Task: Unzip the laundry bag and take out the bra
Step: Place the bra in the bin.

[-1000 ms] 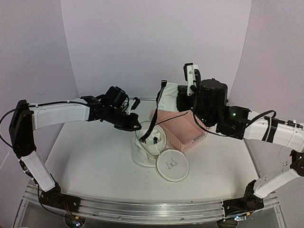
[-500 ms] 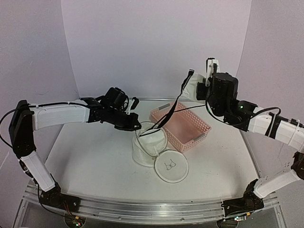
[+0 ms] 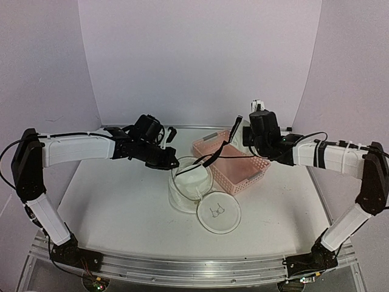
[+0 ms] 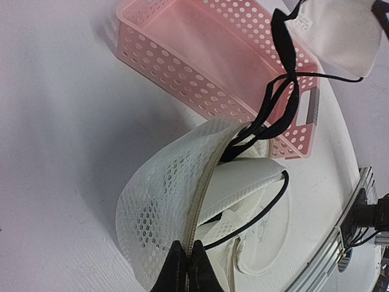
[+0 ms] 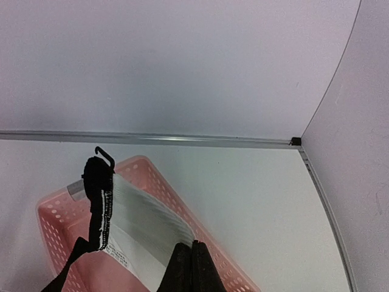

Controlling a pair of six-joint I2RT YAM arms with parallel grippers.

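Note:
The laundry bag (image 3: 189, 185) stands open mid-table, its round face with the small bra drawing (image 3: 219, 212) flat beside it. My left gripper (image 3: 172, 163) is shut on the bag's zipper seam (image 4: 200, 201), fingertips (image 4: 177, 271) pinched at the rim. My right gripper (image 3: 245, 136) is shut on the bra's white fabric (image 5: 137, 222) and holds it above the pink basket. The fabric also shows in the left wrist view (image 4: 340, 36). Black straps (image 4: 282, 103) run from it down into the bag's mouth, where a white padded piece (image 4: 243, 179) lies.
The pink lattice basket (image 3: 254, 173) sits right of the bag, under the right gripper; it also shows in the wrist views (image 4: 182, 67) (image 5: 51, 213). The back wall and table rail (image 5: 182, 139) are close behind the right gripper.
My right gripper swung right with the bra, rose, then came down over the basket. The white fabric has left the bag and the straps stretch behind it. My left gripper held still.

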